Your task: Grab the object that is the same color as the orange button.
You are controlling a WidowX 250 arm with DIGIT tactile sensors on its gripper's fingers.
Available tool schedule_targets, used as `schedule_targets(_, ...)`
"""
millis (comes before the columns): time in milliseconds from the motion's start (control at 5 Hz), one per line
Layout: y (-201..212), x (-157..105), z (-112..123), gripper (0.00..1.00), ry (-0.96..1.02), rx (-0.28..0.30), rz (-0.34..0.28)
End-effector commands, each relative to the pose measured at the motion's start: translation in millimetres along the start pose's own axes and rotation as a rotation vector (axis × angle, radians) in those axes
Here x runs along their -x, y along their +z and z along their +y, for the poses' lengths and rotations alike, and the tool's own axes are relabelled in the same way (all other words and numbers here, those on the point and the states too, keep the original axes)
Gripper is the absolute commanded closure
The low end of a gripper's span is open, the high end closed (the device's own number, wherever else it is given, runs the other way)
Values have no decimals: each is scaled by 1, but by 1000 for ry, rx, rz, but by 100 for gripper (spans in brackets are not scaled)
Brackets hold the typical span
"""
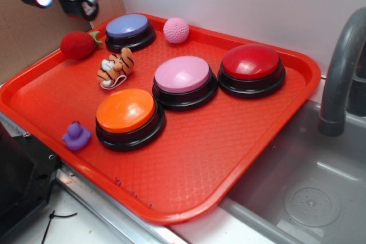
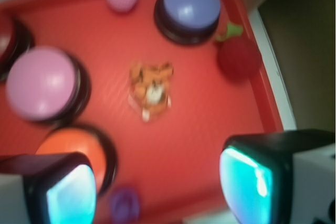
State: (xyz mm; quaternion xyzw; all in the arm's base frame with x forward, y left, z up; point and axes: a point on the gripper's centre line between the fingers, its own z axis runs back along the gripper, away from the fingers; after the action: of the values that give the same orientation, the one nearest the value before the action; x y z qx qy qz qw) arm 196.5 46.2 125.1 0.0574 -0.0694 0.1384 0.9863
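Orange fur with black stripes marked my target: the small plush tiger [image 1: 116, 67] lay on the red plastic tray [image 1: 240, 158], matching the glossy orange dome button on its black base [image 1: 126, 111] that sat near it toward the tray's front edge. My gripper [image 2: 157, 182] hung high above the tray's back left corner in the exterior view, well apart from the toy, with both fingers spread wide and nothing between them. From my wrist view, which was blurred, the tiger sat above the gap between my fingers, not under it, so I judged the step in hand to be the approach: travel until the toy was centred in that gap, then descend. Crowding was the thing to mind. A red fuzzy strawberry-like ball [image 1: 77, 45] lay just beside the tiger on one side, a blue-topped dome button [image 1: 129, 28] behind it, and a pink-topped dome button [image 1: 182, 75] on the other. I reckoned a straight vertical drop would serve best, pads landing on bare tray at the tiger's flanks, clear of its white loop. Being soft, the plush would likely squash, so closing fully seemed wise.
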Motion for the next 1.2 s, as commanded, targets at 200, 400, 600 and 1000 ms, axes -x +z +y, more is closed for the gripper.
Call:
schedule_targets(200,-73,-29,-7,0,58,-94,-93)
schedule_targets(400,-95,-25,-2,0,79,-104,-76)
schedule_targets(600,-106,-20,6,0,94,-45,-56)
schedule_targets(1000,-78,-23,10,100,19,-62,10)
